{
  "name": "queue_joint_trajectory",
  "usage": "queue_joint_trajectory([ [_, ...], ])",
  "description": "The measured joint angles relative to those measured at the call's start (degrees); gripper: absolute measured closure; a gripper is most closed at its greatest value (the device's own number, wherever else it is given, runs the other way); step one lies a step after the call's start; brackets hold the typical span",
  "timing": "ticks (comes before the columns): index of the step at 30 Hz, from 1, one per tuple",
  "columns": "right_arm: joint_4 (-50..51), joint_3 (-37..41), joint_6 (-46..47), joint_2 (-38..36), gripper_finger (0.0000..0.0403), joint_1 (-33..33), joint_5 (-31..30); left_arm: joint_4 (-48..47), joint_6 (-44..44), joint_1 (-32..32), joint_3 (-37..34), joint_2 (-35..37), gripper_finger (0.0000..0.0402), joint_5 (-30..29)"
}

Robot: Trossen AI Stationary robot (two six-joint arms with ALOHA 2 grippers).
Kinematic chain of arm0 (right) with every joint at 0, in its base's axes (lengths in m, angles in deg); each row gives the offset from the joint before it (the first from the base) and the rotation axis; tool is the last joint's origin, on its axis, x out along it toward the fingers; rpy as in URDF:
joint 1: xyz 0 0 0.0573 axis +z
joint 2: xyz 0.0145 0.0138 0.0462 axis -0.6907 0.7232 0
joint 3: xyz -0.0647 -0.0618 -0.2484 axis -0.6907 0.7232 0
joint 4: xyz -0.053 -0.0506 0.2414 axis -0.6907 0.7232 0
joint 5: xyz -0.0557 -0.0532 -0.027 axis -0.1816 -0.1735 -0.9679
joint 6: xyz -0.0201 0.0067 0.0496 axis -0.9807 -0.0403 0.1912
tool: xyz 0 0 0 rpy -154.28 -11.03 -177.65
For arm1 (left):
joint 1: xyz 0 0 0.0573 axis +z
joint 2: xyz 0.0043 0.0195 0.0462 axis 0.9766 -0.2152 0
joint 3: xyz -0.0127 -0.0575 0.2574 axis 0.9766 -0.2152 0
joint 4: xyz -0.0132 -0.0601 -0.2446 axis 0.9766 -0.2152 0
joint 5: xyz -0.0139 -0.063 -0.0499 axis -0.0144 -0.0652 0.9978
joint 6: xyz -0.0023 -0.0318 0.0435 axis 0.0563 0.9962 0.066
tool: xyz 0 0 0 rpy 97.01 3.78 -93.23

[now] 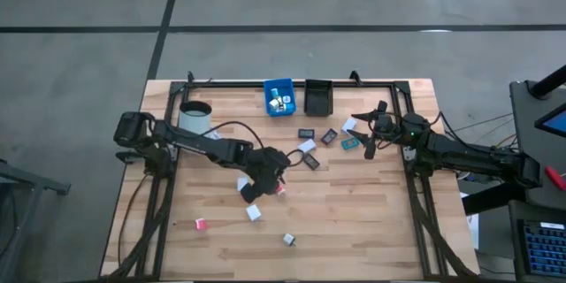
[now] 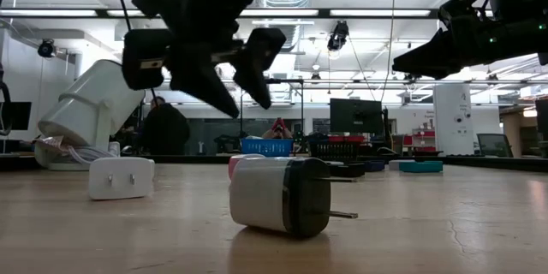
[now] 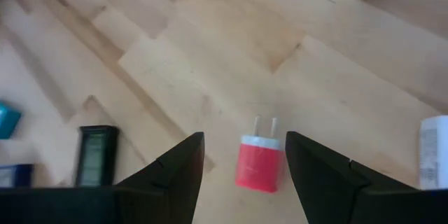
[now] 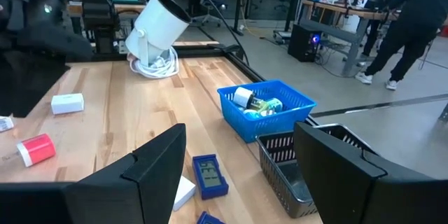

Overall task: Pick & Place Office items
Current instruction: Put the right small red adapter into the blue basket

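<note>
the wooden table (image 1: 354, 221) runs out of frame in the wrist views, and much of the left arm's reach is hidden under its own bulk from above. the left gripper (image 3: 243, 159) hangs over the table's middle, fingers spread apart, with a small red charger block (image 3: 260, 162) lying flat between them, its two metal prongs pointing away; contact can't be made out. the right gripper (image 4: 238, 164) hovers raised near the bins, fingers also apart, holding nothing. just beyond its fingers sit a blue mesh bin (image 4: 267, 106) with small pieces inside and a black bin (image 4: 294, 164), partly cut off.
</note>
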Motion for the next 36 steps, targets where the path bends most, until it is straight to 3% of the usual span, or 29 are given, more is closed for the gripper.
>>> queue_joint_trajectory([
  [17,0.04,0.00,0.00,-0.02,0.0147,-0.01,0.00,17.01,0.21,0.89,-10.33,0.00,0.0197,1.79],
  [23,0.04,0.02,0.00,-0.02,0.0147,0.00,0.00,18.47,0.85,2.15,-10.69,-1.67,0.0197,4.61],
  [36,0.07,0.01,0.00,-0.02,0.0147,-0.02,-0.02,19.69,1.50,3.80,-8.06,-8.52,0.0197,4.72],
])
